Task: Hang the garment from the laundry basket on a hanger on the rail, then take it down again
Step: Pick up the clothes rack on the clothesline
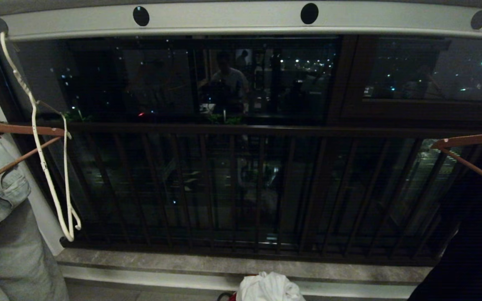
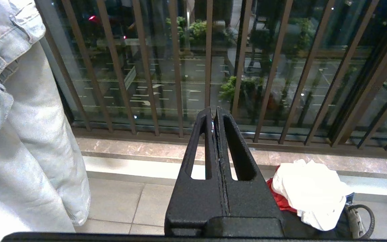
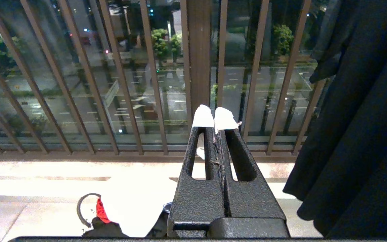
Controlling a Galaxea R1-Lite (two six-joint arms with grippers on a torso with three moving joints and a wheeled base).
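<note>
The garment (image 1: pixel 268 287), a crumpled white bundle, lies on top of the laundry basket (image 1: pixel 223 296) at the bottom centre of the head view. The rail (image 1: pixel 241 19) runs across the top, and the white wire hanger (image 1: pixel 40 154) hangs from its far left hole. Neither gripper shows in the head view. In the left wrist view my left gripper (image 2: pixel 214 112) is shut and empty, held above the floor to the left of the garment (image 2: pixel 309 191) and the laundry basket's handle (image 2: pixel 372 215). My right gripper (image 3: pixel 214 117), with white-taped tips, is shut and empty, to the right of the basket handle (image 3: pixel 78 210).
A pale denim garment (image 1: pixel 2 217) hangs at the left on a brown wooden hanger (image 1: pixel 15 129). A dark garment (image 1: pixel 467 259) hangs at the right on another wooden hanger (image 1: pixel 471 140). The dark balcony railing (image 1: pixel 241 129) and a stone ledge (image 1: pixel 182 261) lie ahead. Red cloth (image 2: pixel 277 198) lies under the garment.
</note>
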